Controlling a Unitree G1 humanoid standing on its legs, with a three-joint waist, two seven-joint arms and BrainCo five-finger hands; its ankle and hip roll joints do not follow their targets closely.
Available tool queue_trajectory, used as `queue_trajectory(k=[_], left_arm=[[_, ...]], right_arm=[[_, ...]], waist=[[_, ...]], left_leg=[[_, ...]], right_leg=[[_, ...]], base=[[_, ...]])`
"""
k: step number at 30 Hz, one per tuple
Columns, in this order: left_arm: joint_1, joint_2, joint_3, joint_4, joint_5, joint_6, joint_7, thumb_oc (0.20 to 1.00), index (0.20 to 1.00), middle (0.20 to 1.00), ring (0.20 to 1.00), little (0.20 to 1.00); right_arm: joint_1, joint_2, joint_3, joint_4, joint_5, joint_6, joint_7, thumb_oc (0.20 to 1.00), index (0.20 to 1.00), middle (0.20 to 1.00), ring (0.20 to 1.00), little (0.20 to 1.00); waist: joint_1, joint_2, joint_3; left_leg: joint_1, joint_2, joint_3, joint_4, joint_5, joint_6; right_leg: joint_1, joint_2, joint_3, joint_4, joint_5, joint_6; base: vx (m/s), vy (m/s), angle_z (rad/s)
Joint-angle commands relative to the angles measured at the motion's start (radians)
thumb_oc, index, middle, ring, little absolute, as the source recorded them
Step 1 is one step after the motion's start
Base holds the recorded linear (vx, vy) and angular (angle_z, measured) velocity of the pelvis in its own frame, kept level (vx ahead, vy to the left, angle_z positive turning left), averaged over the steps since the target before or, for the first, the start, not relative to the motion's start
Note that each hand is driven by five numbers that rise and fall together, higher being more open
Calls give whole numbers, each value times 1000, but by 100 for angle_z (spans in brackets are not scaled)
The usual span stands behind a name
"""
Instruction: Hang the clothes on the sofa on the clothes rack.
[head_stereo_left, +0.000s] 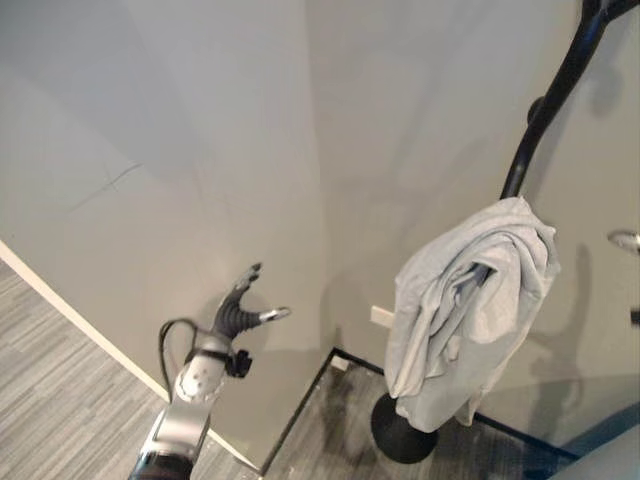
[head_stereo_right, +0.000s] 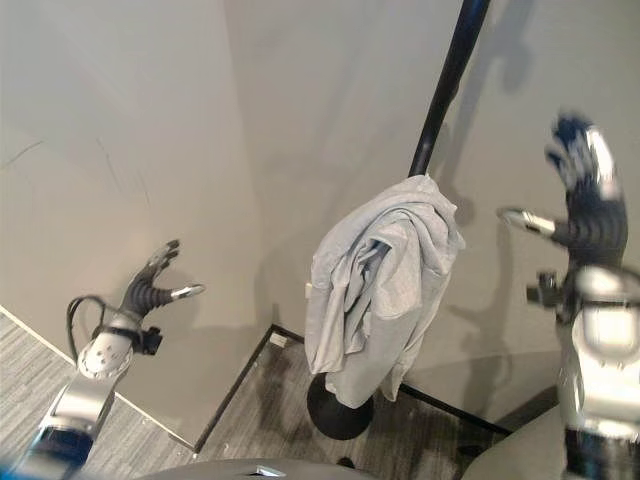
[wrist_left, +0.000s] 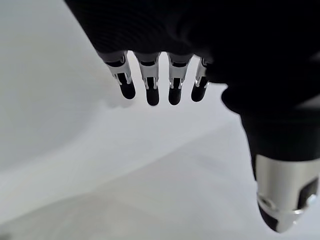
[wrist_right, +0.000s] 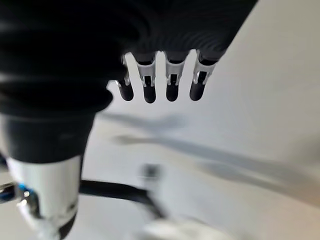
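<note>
Grey walls meeting at a corner, with grey wood-pattern floor below and a dark strip of flooring at the rack's foot.

Item 1: clothes rack, black pole on a round black base, standing in the corner.

Item 2: pale grey garment, draped in a bunch over the rack, hanging down nearly to the base. We see it resting on the rack with neither hand touching it.

Item 3: left hand, raised well to the left of the rack, fingers straight and spread, holding nothing.

Item 4: right hand, raised to the right of the rack, near the garment but apart from it, fingers extended, empty.

Item 5: wall socket, low on the wall behind the garment.

Status: we judge the hanging step done for this piece, both hands free of it. The next move calls for turning back to the sofa for any remaining clothes. Obstruction: we note the rack's base near the floor path, and the garment's loose bunching, which could slip if brushed.
</note>
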Motion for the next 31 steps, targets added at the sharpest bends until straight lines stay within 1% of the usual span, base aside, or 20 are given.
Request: queue_trajectory(k=[1, 2, 4, 7, 9, 10, 13, 14, 15, 16, 17, 18, 20, 21, 22, 24, 31], left_arm=[[-47, 27, 53, 36, -105, -22, -48, 1000, 1000, 1000, 1000, 1000], [-36, 13, 64, 65, -137, -15, -62, 1000, 1000, 1000, 1000, 1000], [-2, -5, 85, 75, -166, -15, -100, 1000, 1000, 1000, 1000, 1000], [23, -44, 98, 129, -227, -9, -125, 1000, 1000, 1000, 1000, 1000], [37, -58, 91, 173, -237, -6, -136, 1000, 1000, 1000, 1000, 1000], [39, -59, 86, 189, -240, -2, -142, 1000, 1000, 1000, 1000, 1000], [62, -66, 71, 262, -242, 10, -167, 1000, 1000, 1000, 1000, 1000], [63, -81, 28, 383, -219, 22, -161, 1000, 1000, 1000, 1000, 1000], [66, -82, 16, 408, -203, 24, -155, 1000, 1000, 1000, 1000, 1000], [64, -81, 16, 409, -203, 23, -155, 1000, 1000, 1000, 1000, 1000], [71, -86, 0, 452, -164, 25, -139, 1000, 1000, 1000, 1000, 1000], [77, -92, -9, 488, -143, 25, -119, 1000, 1000, 1000, 1000, 1000], [68, -109, -30, 601, -102, 24, -85, 1000, 1000, 1000, 1000, 1000], [68, -109, -30, 601, -102, 24, -85, 1000, 1000, 1000, 1000, 1000], [57, -127, -62, 679, -56, 24, -55, 1000, 1000, 1000, 1000, 1000], [46, -150, -91, 743, -39, 30, -48, 1000, 1000, 1000, 1000, 1000], [-4, -165, -122, 833, -20, 39, -34, 1000, 1000, 1000, 1000, 1000]], right_arm=[[-71, -16, 19, 18, 103, -2, 117, 1000, 1000, 1000, 1000, 1000], [-38, 2, 55, 36, 141, 21, 166, 1000, 1000, 1000, 1000, 1000], [12, 8, 62, 42, 129, 70, 237, 1000, 1000, 1000, 1000, 1000], [70, 16, 118, 92, 119, 119, 311, 1000, 1000, 1000, 1000, 1000], [96, 24, 168, 166, 105, 144, 335, 1000, 1000, 1000, 1000, 1000], [99, 30, 194, 209, 92, 147, 335, 1000, 1000, 1000, 1000, 1000], [139, 65, 269, 368, 7, 160, 335, 1000, 1000, 1000, 1000, 1000], [130, 164, 326, 575, -87, 119, 221, 1000, 1000, 1000, 1000, 1000], [120, 199, 326, 639, -118, 98, 168, 1000, 1000, 1000, 1000, 1000], [118, 200, 327, 642, -119, 95, 167, 1000, 1000, 1000, 1000, 1000], [103, 229, 338, 726, -213, 69, 68, 1000, 1000, 1000, 1000, 1000], [91, 257, 341, 797, -250, 65, 14, 1000, 1000, 1000, 1000, 1000], [57, 301, 352, 941, -261, 69, -55, 1000, 1000, 1000, 1000, 1000], [57, 301, 352, 942, -261, 69, -55, 1000, 1000, 1000, 1000, 1000], [30, 329, 374, 1057, -269, 75, -102, 1000, 1000, 1000, 1000, 1000], [12, 339, 403, 1156, -268, 93, -116, 1000, 1000, 1000, 1000, 1000], [-16, 340, 439, 1230, -272, 112, -121, 1000, 1000, 1000, 1000, 1000]], waist=[[1, -41, 6], [1, -40, 11], [-2, -38, 12], [-5, -38, 18], [-6, -38, 21], [-5, -38, 22], [-5, -37, 30], [-3, -30, 36], [-3, -30, 34], [-3, -31, 35], [-1, -26, 38], [0, -23, 39], [0, -20, 44], [0, -20, 44], [-2, -16, 47], [-7, -13, 51], [-13, -8, 57]], left_leg=[[34, 34, -45, 12, -76, 3], [33, 33, -44, 12, -73, 3], [31, 34, -42, 12, -71, 2], [26, 33, -39, 12, -66, 1], [22, 33, -38, 12, -61, 0], [20, 32, -39, 12, -59, 1], [18, 31, -40, 12, -56, 1], [23, 30, -44, 12, -57, 4], [19, 28, -46, 12, -54, 6], [19, 28, -46, 12, -55, 6], [22, 27, -45, 12, -56, 8], [22, 25, -47, 12, -57, 10], [23, 24, -47, 12, -56, 11], [24, 24, -47, 12, -56, 11], [25, 21, -48, 12, -58, 12], [26, 20, -47, 14, -58, 13], [28, 11, -46, 16, -62, 18]], right_leg=[[18, -87, -71, 25, -44, 78], [15, -87, -69, 26, -42, 76], [13, -86, -68, 26, -42, 77], [6, -87, -71, 27, -39, 75], [3, -88, -71, 27, -36, 74], [1, -89, -71, 28, -34, 74], [1, -91, -77, 28, -32, 73], [9, -90, -82, 29, -36, 72], [5, -92, -82, 28, -33, 72], [5, -92, -82, 28, -33, 72], [9, -91, -83, 28, -34, 72], [8, -92, -82, 29, -35, 71], [10, -91, -85, 31, -36, 71], [10, -91, -85, 31, -36, 71], [11, -91, -83, 32, -39, 69], [9, -90, -79, 37, -41, 67], [1, -92, -67, 48, -39, 67]], base=[[-31, -25, -5], [0, 0, 0], [-13, -4, -2], [-33, -7, 0], [0, 0, 0], [-33, 5, 1], [-14, 8, 3], [-9, 21, 9], [-6, 18, 8], [0, 0, 0], [-5, 20, -4], [-7, 25, -6], [-7, 11, -2], [0, 0, 0], [0, 0, 0], [0, 23, 1], [-1, 9, -1]])
